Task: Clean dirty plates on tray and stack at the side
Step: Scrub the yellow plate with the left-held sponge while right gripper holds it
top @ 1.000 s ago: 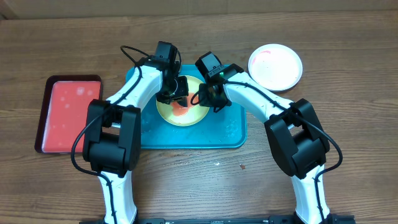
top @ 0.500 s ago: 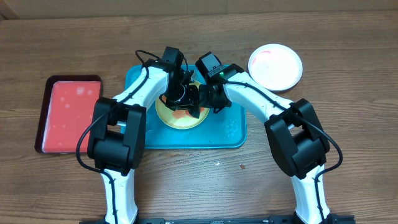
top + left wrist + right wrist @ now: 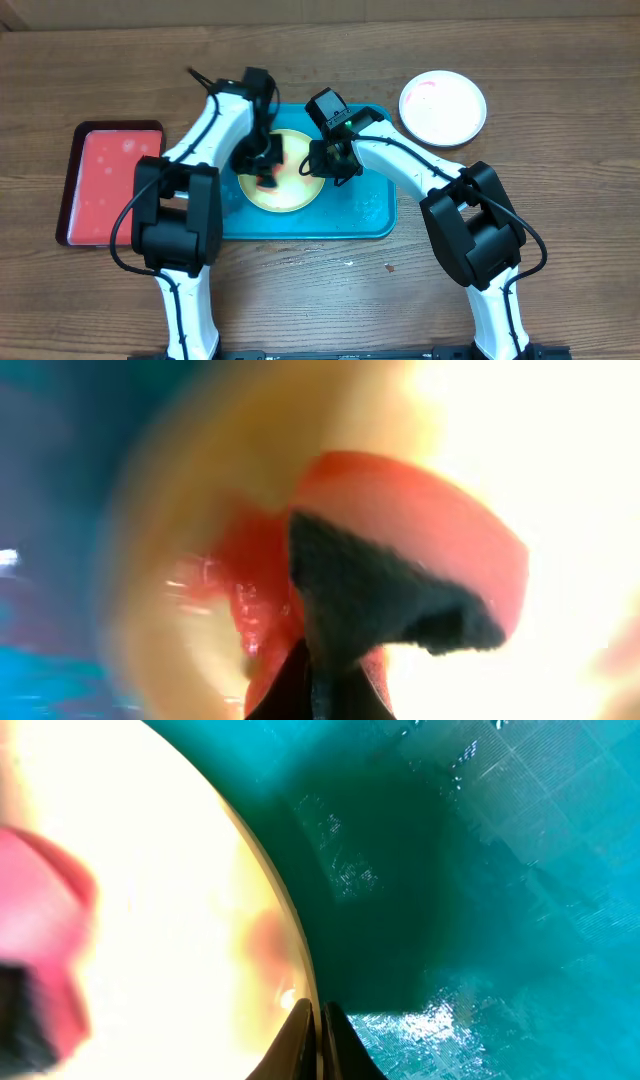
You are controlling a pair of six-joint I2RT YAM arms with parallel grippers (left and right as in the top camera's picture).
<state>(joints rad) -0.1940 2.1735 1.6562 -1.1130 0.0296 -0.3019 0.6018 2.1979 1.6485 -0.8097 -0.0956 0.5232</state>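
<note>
The yellow-green plate (image 3: 290,190) lies on the teal tray (image 3: 372,214), with faint orange smears. My left gripper (image 3: 262,166) is shut on a red sponge with a dark scouring side (image 3: 420,530) and presses it on the plate's left part (image 3: 180,510). My right gripper (image 3: 321,162) is shut on the plate's right rim, seen in the right wrist view (image 3: 318,1020), with the plate (image 3: 150,870) to the left and the tray (image 3: 480,870) to the right. The white plate (image 3: 443,107) lies on the table at the back right, with a faint red smear. The light blue plate is not in view.
A smaller red tray with a dark rim (image 3: 108,182) lies on the table left of the teal tray. A small red speck (image 3: 390,267) lies on the wood in front of the teal tray.
My left gripper has swept the red sponge from the plate's middle to its left side. The right gripper has kept its hold on the rim and shifted slightly left.
</note>
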